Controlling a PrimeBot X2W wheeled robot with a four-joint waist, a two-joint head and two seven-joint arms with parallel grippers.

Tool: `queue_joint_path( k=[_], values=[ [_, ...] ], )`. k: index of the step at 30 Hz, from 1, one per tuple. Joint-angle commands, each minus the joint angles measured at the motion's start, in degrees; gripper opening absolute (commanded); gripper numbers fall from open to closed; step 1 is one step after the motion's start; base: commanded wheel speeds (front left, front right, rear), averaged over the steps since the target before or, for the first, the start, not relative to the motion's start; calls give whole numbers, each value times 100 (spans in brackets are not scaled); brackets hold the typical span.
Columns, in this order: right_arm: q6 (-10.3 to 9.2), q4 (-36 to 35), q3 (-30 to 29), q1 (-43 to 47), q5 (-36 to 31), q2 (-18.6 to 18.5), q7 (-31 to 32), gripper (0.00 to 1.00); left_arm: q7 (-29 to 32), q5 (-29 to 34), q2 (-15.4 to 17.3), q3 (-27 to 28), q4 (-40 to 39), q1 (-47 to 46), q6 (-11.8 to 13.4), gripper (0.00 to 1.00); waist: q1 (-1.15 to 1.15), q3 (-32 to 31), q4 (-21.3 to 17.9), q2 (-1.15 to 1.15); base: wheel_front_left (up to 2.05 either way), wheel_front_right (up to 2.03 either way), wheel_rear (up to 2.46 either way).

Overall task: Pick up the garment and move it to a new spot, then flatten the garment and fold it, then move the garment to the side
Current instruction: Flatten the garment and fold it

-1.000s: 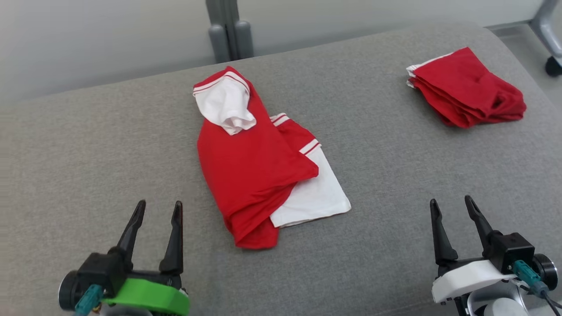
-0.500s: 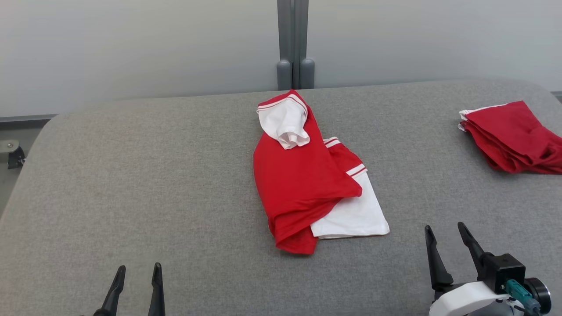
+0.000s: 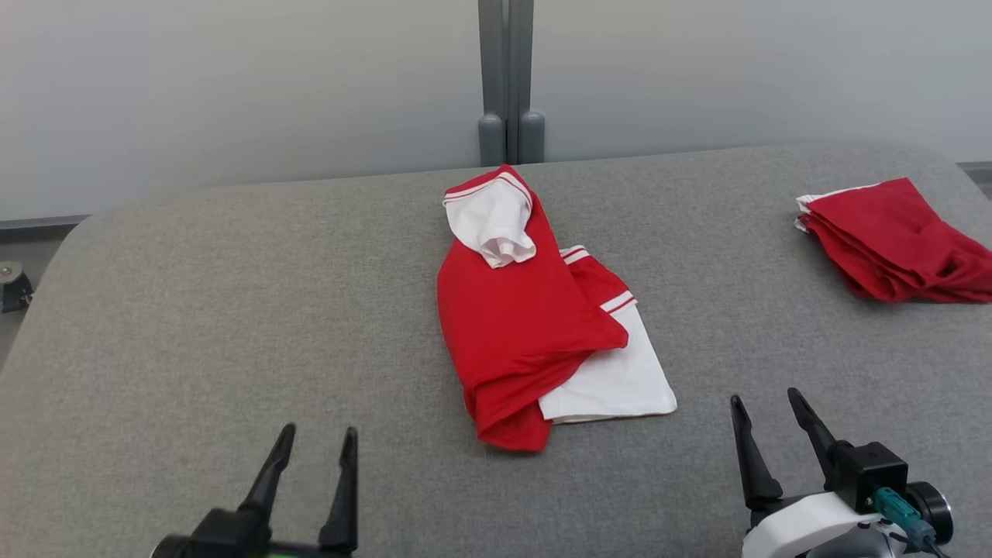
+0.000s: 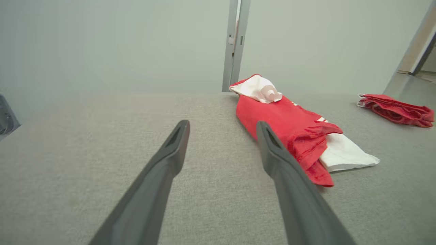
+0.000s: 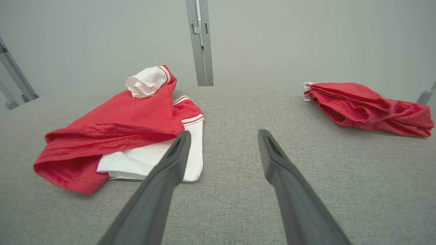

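Note:
The garment [image 3: 527,325] is a red and white shirt lying loosely bunched in the middle of the grey padded table [image 3: 232,310], one white sleeve turned up at its far end. My left gripper [image 3: 321,428] hovers open near the front edge, left of the garment and apart from it. In the left wrist view the garment [image 4: 282,119] lies just right of the open left gripper [image 4: 222,123]. My right gripper [image 3: 763,395] stands open to the front right of the garment. The right wrist view has the garment [image 5: 126,129] left of the empty right gripper [image 5: 223,132].
A second red garment [image 3: 891,240], folded, lies at the table's far right, also seen as a folded red pile [image 5: 368,105]. A grey post [image 3: 508,77] rises behind the table against a pale wall. A caster [image 3: 12,287] shows past the left edge.
The head camera has turned, so the whole picture shifted. The left gripper has come up further into view. The garment lies as before, and both grippers stay open.

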Motion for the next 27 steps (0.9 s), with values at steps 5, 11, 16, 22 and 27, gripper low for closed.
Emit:
queue_joint_path(
  k=[5,11,16,22,27],
  values=[
    [-11,-47,122,-262,53,-12,-14,100,-15,-33,240,-1156,240,-1185,-16,100,0,382,-400,0,0,0,0],
    [-11,-131,291,-561,207,-11,-14,100,224,-247,281,-2372,1084,-2642,-9,100,0,815,-924,0,0,0,0],
    [-11,-186,439,-714,424,-10,-14,100,742,-322,291,-2863,1925,-3520,-7,100,0,1099,-1404,0,0,0,0],
    [-11,-181,487,-764,575,-8,-14,100,1064,-223,246,-3113,2712,-4049,-7,100,0,1288,-1812,0,0,0,0],
    [-11,-182,420,-741,656,-7,-14,100,1187,-169,267,-3162,3177,-4240,98,100,0,1301,-1975,0,0,0,0]
  ],
)
